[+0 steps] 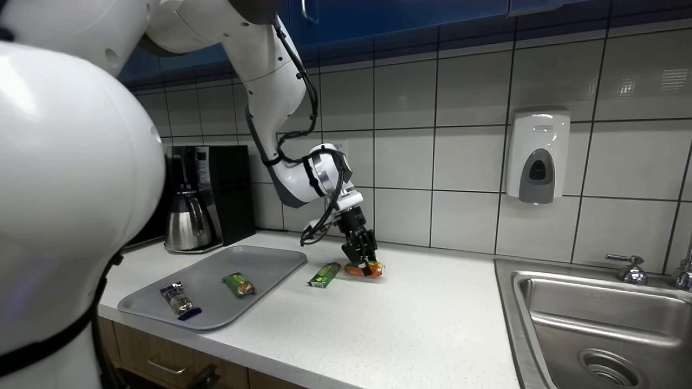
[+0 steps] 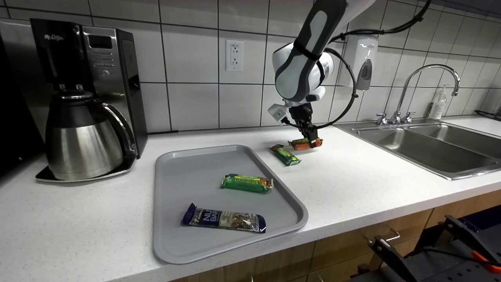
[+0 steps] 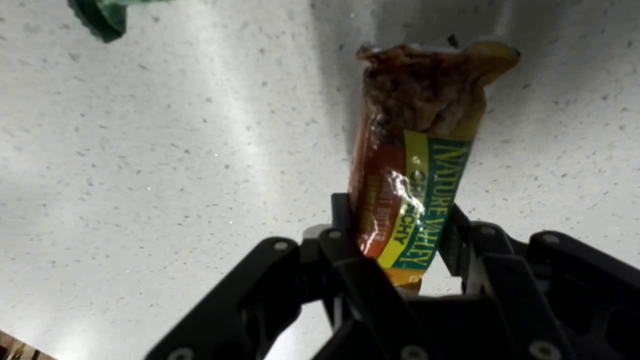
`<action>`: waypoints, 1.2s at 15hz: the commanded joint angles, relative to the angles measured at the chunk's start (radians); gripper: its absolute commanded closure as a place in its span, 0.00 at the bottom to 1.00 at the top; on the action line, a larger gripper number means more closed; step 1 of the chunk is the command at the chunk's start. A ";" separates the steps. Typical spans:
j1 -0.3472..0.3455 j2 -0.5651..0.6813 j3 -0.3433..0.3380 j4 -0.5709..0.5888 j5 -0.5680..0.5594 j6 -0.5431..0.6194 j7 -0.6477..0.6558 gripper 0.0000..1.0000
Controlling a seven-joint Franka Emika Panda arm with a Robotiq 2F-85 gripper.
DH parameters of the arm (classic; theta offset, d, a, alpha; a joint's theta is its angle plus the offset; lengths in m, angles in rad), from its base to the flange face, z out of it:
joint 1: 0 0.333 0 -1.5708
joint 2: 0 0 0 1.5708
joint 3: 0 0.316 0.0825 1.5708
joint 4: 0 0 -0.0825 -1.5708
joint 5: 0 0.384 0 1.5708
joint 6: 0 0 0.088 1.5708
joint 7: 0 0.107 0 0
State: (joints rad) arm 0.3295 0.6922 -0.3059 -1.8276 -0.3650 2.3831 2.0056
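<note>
Apparently for a firm pinch, the hand [image 3: 397, 225] grips an orange snack bar [image 3: 415, 172] across its narrow width. It is near the back edge of the counter [image 2: 352, 176], beside a green bar [image 2: 286, 155].

Gripper [image 3: 397, 222]: black. Held bar [image 3: 417, 172]: orange-red wrapper with a yellow stripe lettered in dark green, a green stripe lettered in yellow, and a mottled brown end. Counter bar [image 2: 285, 155]: green with yellow markings. Tray bar [image 2: 243, 183]: green with yellow lettering, brown at one end. Nut bar [image 2: 225, 219]: dark blue with white lettering, mottled brown section. Tray [image 2: 186, 168]: plain grey. Counter [image 3: 150, 150]: white with dark speckles. Wall tiles [image 1: 403, 156]: off-white with dark grid lines. Cabinet [image 1: 389, 19]: blue. Soap dispenser [image 1: 539, 141]: white with grey front panel.
</note>
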 commanded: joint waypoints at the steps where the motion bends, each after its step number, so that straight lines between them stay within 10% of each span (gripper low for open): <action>1: 0.000 -0.076 0.000 -0.096 -0.047 0.021 0.066 0.82; 8: -0.011 -0.115 0.009 -0.163 -0.074 0.018 0.109 0.82; 9: -0.012 -0.118 0.009 -0.168 -0.076 0.017 0.113 0.32; 14: -0.014 -0.131 0.011 -0.179 -0.086 0.018 0.130 0.03; 18: -0.019 -0.157 0.023 -0.189 -0.103 0.023 0.129 0.00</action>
State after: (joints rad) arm 0.3292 0.5967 -0.3065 -1.9698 -0.4306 2.3851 2.1107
